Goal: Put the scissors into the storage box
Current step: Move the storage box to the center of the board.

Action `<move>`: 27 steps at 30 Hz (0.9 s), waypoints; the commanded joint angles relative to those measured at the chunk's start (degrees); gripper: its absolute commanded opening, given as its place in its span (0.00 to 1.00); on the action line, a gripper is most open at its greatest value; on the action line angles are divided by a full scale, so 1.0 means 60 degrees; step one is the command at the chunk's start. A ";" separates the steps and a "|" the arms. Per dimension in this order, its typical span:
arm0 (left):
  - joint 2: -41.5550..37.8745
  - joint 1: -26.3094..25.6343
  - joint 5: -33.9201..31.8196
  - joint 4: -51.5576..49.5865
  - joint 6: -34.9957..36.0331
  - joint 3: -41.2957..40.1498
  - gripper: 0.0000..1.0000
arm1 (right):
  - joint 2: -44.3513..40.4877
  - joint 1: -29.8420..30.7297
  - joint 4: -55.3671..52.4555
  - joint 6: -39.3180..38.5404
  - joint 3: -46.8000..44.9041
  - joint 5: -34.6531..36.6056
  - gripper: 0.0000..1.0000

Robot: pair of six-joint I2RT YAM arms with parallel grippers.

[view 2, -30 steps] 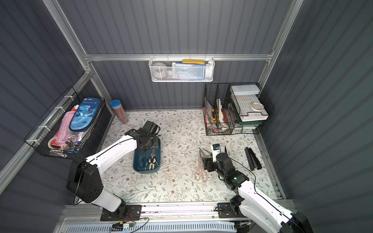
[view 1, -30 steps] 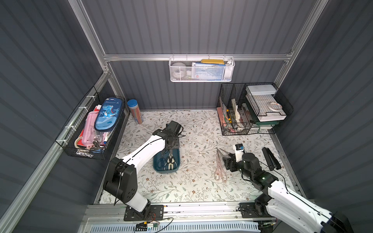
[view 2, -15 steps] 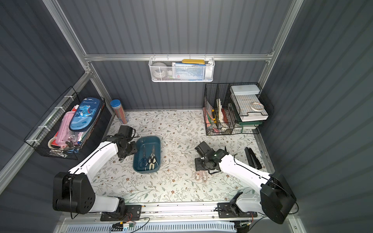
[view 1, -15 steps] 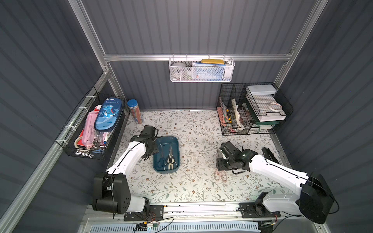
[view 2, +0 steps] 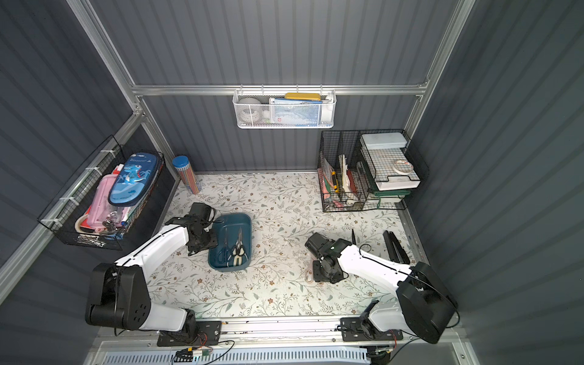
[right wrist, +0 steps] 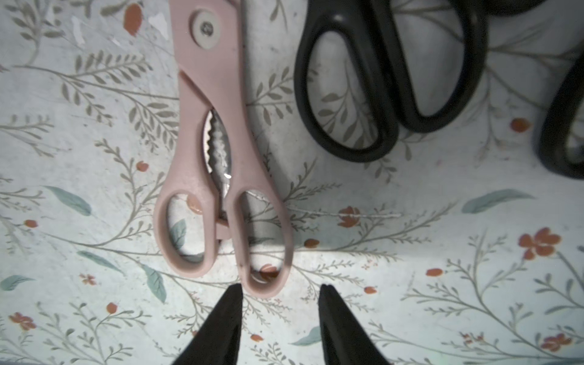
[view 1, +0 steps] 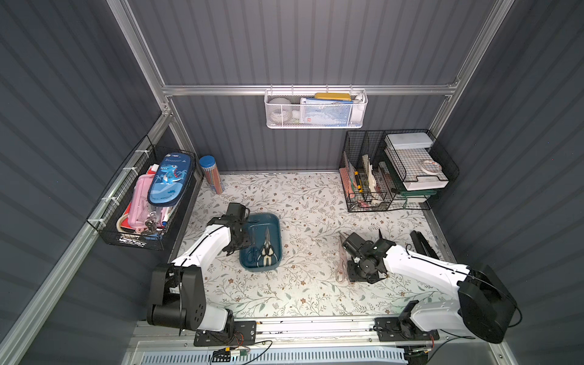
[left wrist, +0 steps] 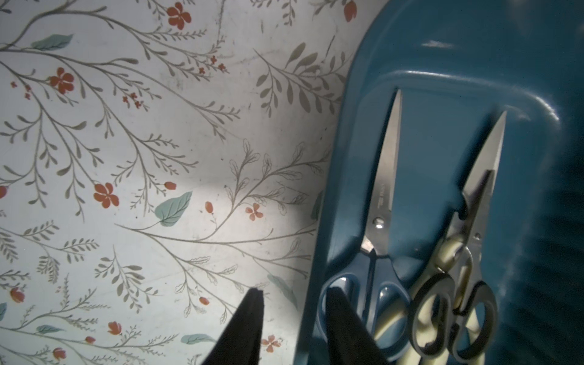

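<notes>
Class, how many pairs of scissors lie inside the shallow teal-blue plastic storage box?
2. The dark blue-handled steel scissors lie along one long wall; the cream-handled steel shears lie beside them, nearer the middle. Another might hide underneath.

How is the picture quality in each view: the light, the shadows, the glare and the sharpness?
Left wrist view: the storage box sinks into deep shadow on one side, with glare spots on its wall; the floral mat has one bright patch. Right wrist view: even light, the pink scissors sharp. Both top views: soft even light, no strong glare.
</notes>
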 commanded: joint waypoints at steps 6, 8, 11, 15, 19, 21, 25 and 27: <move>0.0617 0.0004 0.0254 0.0549 0.0551 -0.0101 0.21 | 0.0820 -0.0076 0.0211 -0.0071 -0.0049 0.0471 0.39; 0.0667 0.0004 0.0289 0.0661 0.0593 -0.0121 0.18 | 0.0943 -0.0136 0.0333 -0.0198 -0.0103 0.0442 0.36; 0.0835 0.0004 0.0541 0.0834 0.0783 -0.0066 0.14 | 0.1170 -0.0152 0.0387 -0.0462 -0.0052 0.0516 0.33; 0.1037 -0.0068 0.0903 0.0968 0.0877 0.0037 0.04 | 0.1572 -0.0153 0.0673 -0.0667 -0.0091 0.0290 0.25; 0.0941 -0.0479 0.1050 0.1132 0.0469 0.0100 0.00 | 0.1828 -0.0134 0.0996 -0.0961 -0.0114 0.0059 0.18; 0.0869 -0.0816 0.1126 0.1200 0.0185 0.0140 0.00 | 0.1925 -0.0138 0.0949 -0.1062 -0.0028 0.0108 0.15; 0.0968 -0.1770 0.0817 0.1242 -0.0336 0.0396 0.00 | 0.2028 -0.0138 0.1095 -0.1209 0.0016 -0.0064 0.00; 0.1142 -0.1868 0.1381 0.1356 -0.0762 0.0446 0.00 | 0.2131 -0.0138 0.0933 -0.1308 0.0245 -0.0044 0.00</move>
